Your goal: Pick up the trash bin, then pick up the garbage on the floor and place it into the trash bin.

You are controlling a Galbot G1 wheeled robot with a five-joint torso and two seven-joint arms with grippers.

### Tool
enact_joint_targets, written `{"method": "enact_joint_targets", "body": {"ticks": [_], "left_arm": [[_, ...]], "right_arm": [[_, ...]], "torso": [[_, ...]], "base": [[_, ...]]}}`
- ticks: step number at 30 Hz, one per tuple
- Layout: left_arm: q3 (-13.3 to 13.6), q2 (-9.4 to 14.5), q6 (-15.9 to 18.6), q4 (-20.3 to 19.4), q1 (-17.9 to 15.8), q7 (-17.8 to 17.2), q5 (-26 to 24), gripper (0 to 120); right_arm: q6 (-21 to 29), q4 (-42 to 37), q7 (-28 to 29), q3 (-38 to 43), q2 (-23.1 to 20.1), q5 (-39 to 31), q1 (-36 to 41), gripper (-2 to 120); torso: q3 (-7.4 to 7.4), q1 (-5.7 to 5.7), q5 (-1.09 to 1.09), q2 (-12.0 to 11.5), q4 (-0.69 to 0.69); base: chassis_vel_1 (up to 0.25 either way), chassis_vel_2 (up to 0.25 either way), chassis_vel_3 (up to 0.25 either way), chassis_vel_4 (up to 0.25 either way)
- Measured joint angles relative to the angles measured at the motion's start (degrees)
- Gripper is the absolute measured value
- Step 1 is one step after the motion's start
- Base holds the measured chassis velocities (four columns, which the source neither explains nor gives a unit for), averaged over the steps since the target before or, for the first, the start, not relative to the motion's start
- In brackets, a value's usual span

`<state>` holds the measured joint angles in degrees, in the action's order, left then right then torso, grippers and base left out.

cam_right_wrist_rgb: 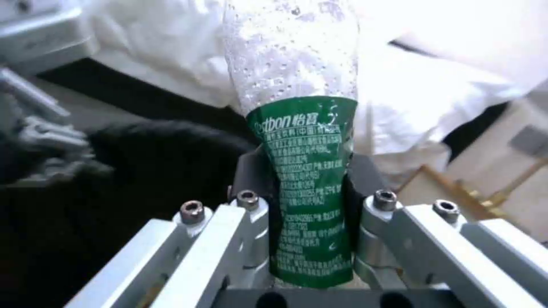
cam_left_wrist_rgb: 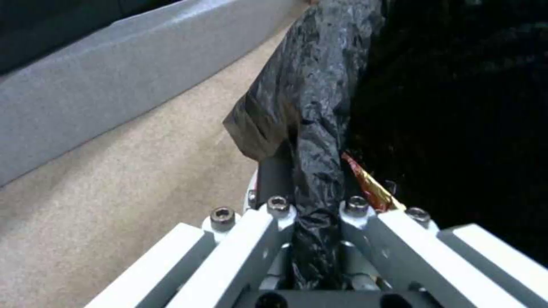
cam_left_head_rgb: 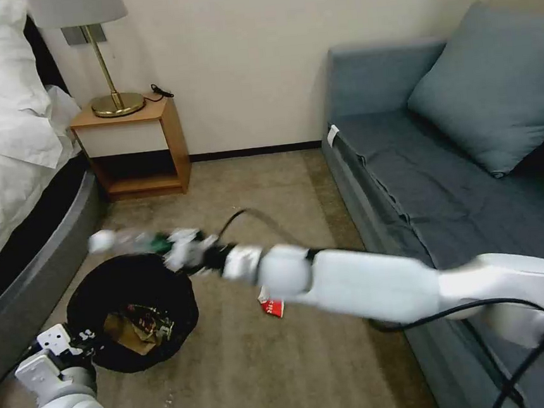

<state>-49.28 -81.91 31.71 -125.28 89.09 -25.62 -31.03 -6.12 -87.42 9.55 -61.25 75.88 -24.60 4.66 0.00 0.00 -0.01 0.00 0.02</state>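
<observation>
The trash bin (cam_left_head_rgb: 130, 286), round and lined with a black bag, stands on the carpet at the lower left, with a tan paper bag and a gold-brown wrapper (cam_left_head_rgb: 144, 324) inside. My left gripper (cam_left_head_rgb: 84, 338) is shut on the bin's rim (cam_left_wrist_rgb: 311, 141) at its near left side. My right gripper (cam_left_head_rgb: 171, 246) is shut on a clear bottle with a green label (cam_right_wrist_rgb: 305, 171). It holds the bottle (cam_left_head_rgb: 129, 240) level over the bin's far rim. A red-and-white packet (cam_left_head_rgb: 271, 305) lies on the carpet under my right forearm.
A bed (cam_left_head_rgb: 9, 170) with white bedding runs along the left. A wooden nightstand (cam_left_head_rgb: 137, 146) with a brass lamp stands against the far wall. A grey-blue sofa (cam_left_head_rgb: 447, 169) borders the right. Open carpet lies between them.
</observation>
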Motion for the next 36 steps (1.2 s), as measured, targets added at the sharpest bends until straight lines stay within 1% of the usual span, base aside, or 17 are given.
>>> {"method": "enact_joint_targets", "body": {"ticks": [6,12,13,15,16,17,20,21,22,24,25,27,29,30,33,34,36], "left_arm": [[0.7,-0.4,0.4,-1.4,0.1,-0.1,-0.2,2],[1.4,-0.5,0.7,-2.2,0.0,-0.1,-0.3,2],[1.5,-0.6,0.8,-2.2,-0.1,-0.2,-0.3,2],[1.7,-0.7,0.9,-2.2,-0.2,-0.2,-0.3,2],[1.7,-0.7,0.9,-2.2,-0.2,-0.2,-0.3,2],[1.8,-0.7,0.9,-2.2,-0.2,-0.2,-0.2,2],[1.9,-0.8,1.0,-2.2,-0.2,-0.2,-0.2,2],[1.9,-0.8,1.0,-2.2,-0.2,-0.2,-0.2,2],[1.9,-0.8,1.0,-2.3,-0.2,-0.3,-0.2,2],[1.9,-0.8,1.1,-2.5,-0.1,-0.3,-0.2,2],[1.9,-0.8,1.1,-2.5,-0.1,-0.3,-0.2,2],[1.7,-0.8,1.1,-2.7,0.0,-0.3,-0.2,2],[1.6,-0.7,1.1,-2.8,0.1,-0.3,-0.2,2],[1.6,-0.7,1.1,-2.8,0.1,-0.3,-0.2,2],[1.4,-0.6,1.1,-2.8,0.1,-0.3,-0.3,2],[1.4,-0.6,1.1,-2.8,0.1,-0.3,-0.3,2],[1.4,-0.6,1.1,-2.7,0.1,-0.3,-0.3,2]], "right_arm": [[1.7,3.4,2.3,-3.6,3.4,-1.5,1.5,17],[2.9,3.5,4.2,-6.3,2.9,-2.5,1.6,17],[3.0,3.2,4.6,-6.6,2.7,-2.7,1.6,20],[3.3,2.7,5.2,-6.7,2.4,-2.8,1.7,29],[3.3,2.7,5.2,-6.7,2.4,-2.8,1.7,29],[3.3,2.6,5.2,-6.7,2.4,-2.8,1.7,32],[3.4,2.2,5.2,-6.5,2.0,-2.8,1.6,45],[3.4,2.2,5.2,-6.5,2.0,-2.8,1.6,45],[3.4,2.1,5.2,-6.5,1.9,-2.8,1.6,49],[3.4,1.8,5.2,-6.4,1.8,-2.8,1.5,61],[3.4,1.8,5.2,-6.4,1.8,-2.8,1.5,61],[3.4,1.5,5.2,-6.2,1.7,-2.8,1.5,71],[3.5,1.3,5.1,-6.2,1.6,-2.8,1.5,79],[3.5,1.3,5.1,-6.2,1.6,-2.8,1.5,79],[3.5,1.1,5.1,-6.1,1.6,-2.8,1.6,93],[3.5,1.1,5.1,-6.1,1.6,-2.8,1.6,93],[3.5,0.8,5.4,-5.3,1.7,-2.9,1.9,99]], "torso": [[0.0,0.0,0.0,0.0,-0.01],[0.0,0.0,0.01,0.0,-0.03],[0.0,0.0,0.0,0.0,-0.03],[0.0,0.0,0.01,0.0,-0.03],[0.0,0.0,0.01,0.0,-0.03],[0.0,0.0,0.01,0.0,-0.03],[0.0,0.0,0.01,0.0,-0.03],[0.0,0.0,0.01,0.0,-0.03],[0.0,0.0,0.01,0.0,-0.03],[0.0,0.0,0.01,0.0,-0.03],[0.0,0.0,0.01,0.0,-0.03],[0.0,0.0,0.01,0.0,-0.02],[0.0,0.0,0.01,0.0,-0.02],[0.0,0.0,0.01,0.0,-0.02],[0.0,0.0,0.01,0.0,-0.02],[0.0,0.0,0.01,0.0,-0.02],[0.0,0.0,0.01,0.0,-0.02]], "base": [[0.0,0.0,0.0,0.0],[0.0,0.0,0.0,0.0],[0.0,0.0,0.0,0.0],[0.0,0.0,0.0,0.0],[0.0,0.0,0.0,0.0],[0.0,0.0,0.0,0.0],[0.0,0.0,0.0,0.0],[0.0,0.0,0.0,0.0],[0.0,0.0,0.0,0.0],[0.0,0.0,0.0,0.0],[0.0,0.0,0.0,0.0],[0.0,0.0,0.0,0.0],[0.0,0.0,0.0,0.0],[0.0,0.0,0.0,0.0],[0.0,0.0,0.0,0.0],[0.0,0.0,0.0,0.0],[0.0,0.0,0.0,0.0]]}}
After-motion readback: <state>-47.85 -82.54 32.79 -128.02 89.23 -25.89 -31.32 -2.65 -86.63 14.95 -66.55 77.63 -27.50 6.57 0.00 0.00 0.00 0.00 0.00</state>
